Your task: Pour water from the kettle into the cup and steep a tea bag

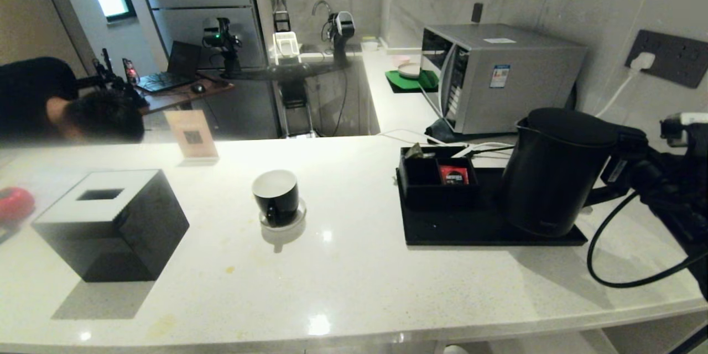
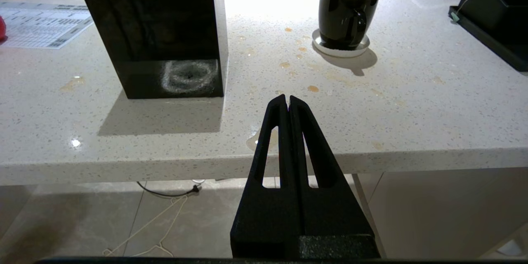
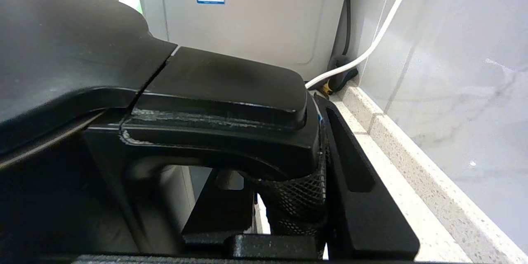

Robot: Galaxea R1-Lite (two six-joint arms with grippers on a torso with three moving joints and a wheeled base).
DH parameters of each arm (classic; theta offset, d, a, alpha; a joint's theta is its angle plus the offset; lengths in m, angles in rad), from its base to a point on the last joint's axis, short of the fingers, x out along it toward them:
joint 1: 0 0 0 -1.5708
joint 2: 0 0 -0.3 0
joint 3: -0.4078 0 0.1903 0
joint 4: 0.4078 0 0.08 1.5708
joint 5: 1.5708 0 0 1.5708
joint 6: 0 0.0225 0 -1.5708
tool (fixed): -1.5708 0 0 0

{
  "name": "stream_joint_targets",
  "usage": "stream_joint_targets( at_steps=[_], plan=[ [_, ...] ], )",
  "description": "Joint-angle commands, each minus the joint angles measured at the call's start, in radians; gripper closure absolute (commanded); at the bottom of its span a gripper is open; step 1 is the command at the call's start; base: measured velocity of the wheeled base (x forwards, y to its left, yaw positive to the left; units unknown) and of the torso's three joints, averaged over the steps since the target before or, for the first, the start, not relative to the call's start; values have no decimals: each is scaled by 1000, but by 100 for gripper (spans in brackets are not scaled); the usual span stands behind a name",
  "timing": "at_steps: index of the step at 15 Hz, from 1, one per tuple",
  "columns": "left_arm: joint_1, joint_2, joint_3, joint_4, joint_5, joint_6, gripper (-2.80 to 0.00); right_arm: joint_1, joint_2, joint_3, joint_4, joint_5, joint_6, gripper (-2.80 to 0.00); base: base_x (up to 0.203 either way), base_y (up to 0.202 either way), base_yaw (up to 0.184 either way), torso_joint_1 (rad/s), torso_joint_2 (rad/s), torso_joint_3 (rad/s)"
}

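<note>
While my right end effector (image 3: 288, 198) sits clamped around the kettle's handle (image 3: 231, 103), fingers either side of the loop just under the lid hinge, I read this as the grip meant to carry the kettle (image 1: 556, 171) for pouring. Kettle stands on the black tray (image 1: 470, 229) at the right of the counter (image 1: 343, 276); whether it has lifted clear of the tray, I cannot tell. Holding it at the handle top should leave the short spout facing the cup.

Cup (image 1: 276, 196) sits on its white saucer (image 1: 283, 220) mid-counter, well apart from the kettle, mouth open and white inside.

Organiser box (image 1: 437, 180) on the tray holds a red sachet (image 1: 453, 175); a small dark pouch at its back corner may be the tea bag (image 1: 414, 150).

Left end effector (image 2: 287, 101) parked off the counter edge, tips pressed together, holding nothing.

Writing: blue-and-white sticker on the microwave (image 1: 498, 74), unreadable. Small card (image 1: 192, 135) carries a QR-style square.
</note>
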Motion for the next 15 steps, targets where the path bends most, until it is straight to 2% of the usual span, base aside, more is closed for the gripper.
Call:
stream_joint_targets(
  at_steps=[1,15],
  plan=[
    [0,2,0,0,0,0,0,0,-40,29,-21,1,2,0,0,0,0,0,0,0],
    [0,2,0,0,0,0,0,19,-63,53,-15,2,2,0,0,0,0,0,0,0]
  ],
)
